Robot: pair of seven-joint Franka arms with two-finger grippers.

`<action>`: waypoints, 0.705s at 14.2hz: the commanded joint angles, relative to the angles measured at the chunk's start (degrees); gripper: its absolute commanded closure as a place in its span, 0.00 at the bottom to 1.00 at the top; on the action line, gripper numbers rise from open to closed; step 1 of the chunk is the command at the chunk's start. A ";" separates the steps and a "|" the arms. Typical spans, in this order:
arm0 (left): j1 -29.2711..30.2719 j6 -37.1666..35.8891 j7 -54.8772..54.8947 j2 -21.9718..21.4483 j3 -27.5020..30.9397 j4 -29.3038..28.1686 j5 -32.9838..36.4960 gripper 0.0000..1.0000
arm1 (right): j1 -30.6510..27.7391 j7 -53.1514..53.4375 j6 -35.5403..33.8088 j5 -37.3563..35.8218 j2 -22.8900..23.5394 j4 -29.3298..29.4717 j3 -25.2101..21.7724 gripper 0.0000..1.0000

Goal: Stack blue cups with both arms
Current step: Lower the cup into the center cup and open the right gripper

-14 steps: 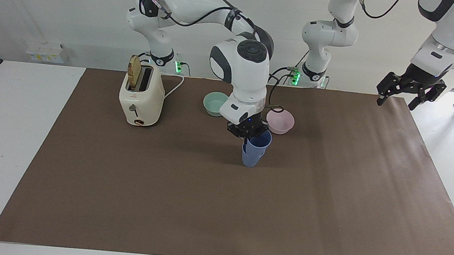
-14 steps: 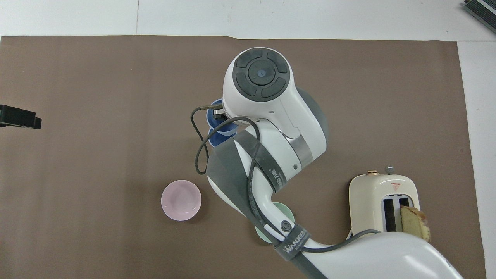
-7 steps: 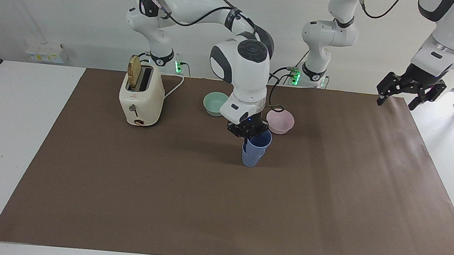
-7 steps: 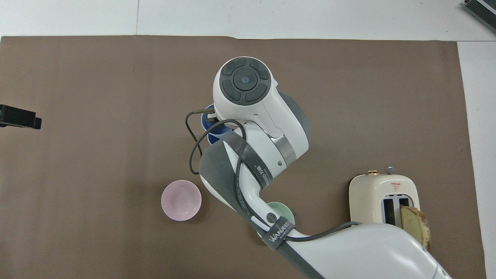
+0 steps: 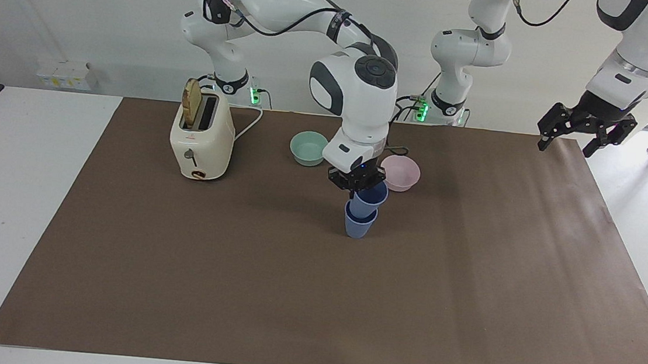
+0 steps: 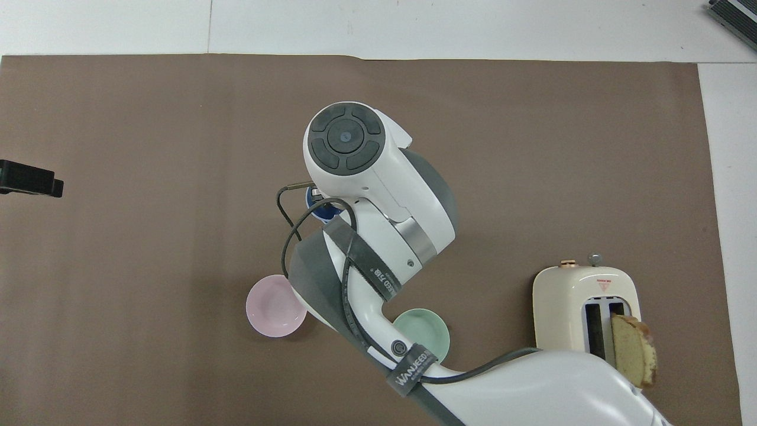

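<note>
The right gripper [image 5: 354, 191] is clamped on the rim of the upper blue cup [image 5: 368, 199], its fingertips pinched together over the wall of that cup on the side toward the toaster [image 5: 201, 139]. This upper cup sits tilted in the mouth of the lower blue cup [image 5: 359, 223], which stands upright on the brown mat [image 5: 314, 298]; the upper one is only partly nested, with much of its body showing above the lower rim. In the overhead view the right arm's wrist covers nearly all of the stack, and only a sliver of blue shows. The pink bowl [image 5: 400, 173] lies just beside the stack and nearer to the robots than it. The teal bowl [image 5: 309, 148] also lies nearer to the robots than the stack, between the stack and the toaster. A slice of bread [image 5: 192, 103] stands up out of a toaster slot. The left gripper [image 5: 586, 133] waits with its fingers spread apart, up in the air over the mat's edge at the left arm's end, well apart from the stack.
</note>
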 commanded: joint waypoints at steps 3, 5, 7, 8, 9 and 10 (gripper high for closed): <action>0.64 0.30 0.38 -0.96 -0.38 -1.15 0.62 0.00 | -1.01 1.43 5.15 -0.07 -0.39 -1.46 0.41 1.00; 0.64 0.30 0.38 -0.96 -0.38 -1.15 0.62 0.00 | -1.70 1.43 6.66 0.90 -0.48 -2.87 0.50 0.33; 0.64 0.30 0.30 -0.96 -0.38 -1.15 0.62 0.00 | -1.53 1.43 6.49 0.29 -0.66 -3.14 0.41 0.00; 0.64 0.30 0.38 -0.96 -0.38 -1.15 0.62 0.00 | -1.44 1.43 6.14 0.29 -0.66 -3.05 0.41 0.00; 0.64 0.30 0.38 -0.96 -0.38 -1.15 0.62 0.00 | -1.44 1.43 5.87 0.29 -0.66 -3.05 0.41 0.00; 0.64 0.30 0.38 -0.96 -0.38 -1.15 0.62 0.00 | -1.36 1.43 4.91 0.20 -0.83 -2.96 0.24 0.00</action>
